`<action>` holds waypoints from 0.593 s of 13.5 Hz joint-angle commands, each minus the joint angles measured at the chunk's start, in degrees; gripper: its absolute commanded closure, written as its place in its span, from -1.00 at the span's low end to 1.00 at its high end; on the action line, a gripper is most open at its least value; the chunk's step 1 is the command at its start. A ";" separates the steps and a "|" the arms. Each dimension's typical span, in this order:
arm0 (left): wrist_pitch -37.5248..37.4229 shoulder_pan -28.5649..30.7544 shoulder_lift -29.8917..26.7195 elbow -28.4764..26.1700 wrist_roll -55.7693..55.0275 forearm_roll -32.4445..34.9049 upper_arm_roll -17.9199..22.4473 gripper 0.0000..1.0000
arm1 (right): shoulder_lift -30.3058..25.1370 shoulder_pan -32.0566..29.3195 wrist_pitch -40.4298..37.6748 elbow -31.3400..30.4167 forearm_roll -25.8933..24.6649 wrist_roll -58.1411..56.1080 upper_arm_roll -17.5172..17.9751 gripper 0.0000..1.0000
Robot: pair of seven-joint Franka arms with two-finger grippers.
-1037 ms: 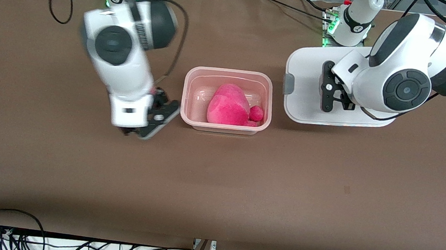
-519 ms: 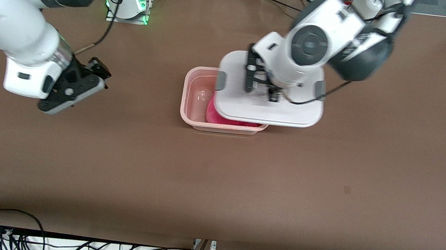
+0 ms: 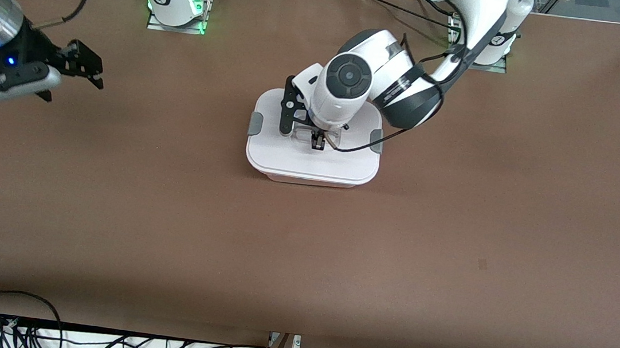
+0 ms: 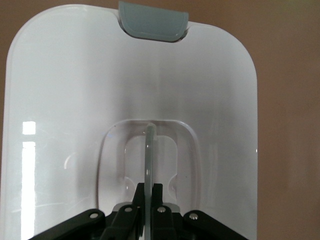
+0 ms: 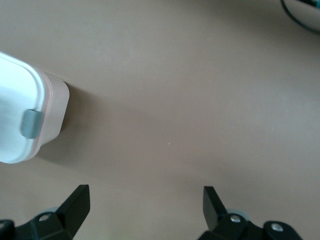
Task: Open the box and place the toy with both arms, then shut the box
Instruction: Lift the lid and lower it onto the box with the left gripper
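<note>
The white lid [image 3: 311, 160] lies on the pale pink box [image 3: 309, 181] at the table's middle and covers it fully. The toy is hidden under the lid. My left gripper [image 3: 318, 143] is over the lid's centre, shut on the thin upright handle [image 4: 149, 150] in the recess. The left wrist view shows the lid [image 4: 75, 100], one grey clip [image 4: 152, 22] and my left gripper [image 4: 149, 192]. My right gripper [image 3: 91, 65] is open and empty over bare table toward the right arm's end. Its wrist view shows my right gripper [image 5: 145, 205], the tub's corner [image 5: 52, 105] and a clip [image 5: 30, 123].
The brown table [image 3: 300, 265] is bare around the box. Grey clips [image 3: 255, 124] stick out at both short ends of the lid. Cables lie along the table's edge nearest the front camera [image 3: 12, 321]. The arm bases [image 3: 175, 4] stand at the edge farthest from the camera.
My left gripper has carried the lid from the table beside the box onto the box. My right gripper has drawn away from the box toward the right arm's end.
</note>
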 commanded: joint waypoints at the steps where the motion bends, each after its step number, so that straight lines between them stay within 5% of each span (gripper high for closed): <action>1: -0.10 -0.50 0.05 -0.28 -2.24 0.92 0.37 0.96 | -8.34 -2.47 2.37 -9.77 -1.29 10.18 4.00 -1.00; 8: -1.34 0.12 -0.04 -2.30 -4.87 0.84 0.81 0.94 | -7.30 -2.47 0.78 -6.62 -1.29 10.40 3.39 -1.00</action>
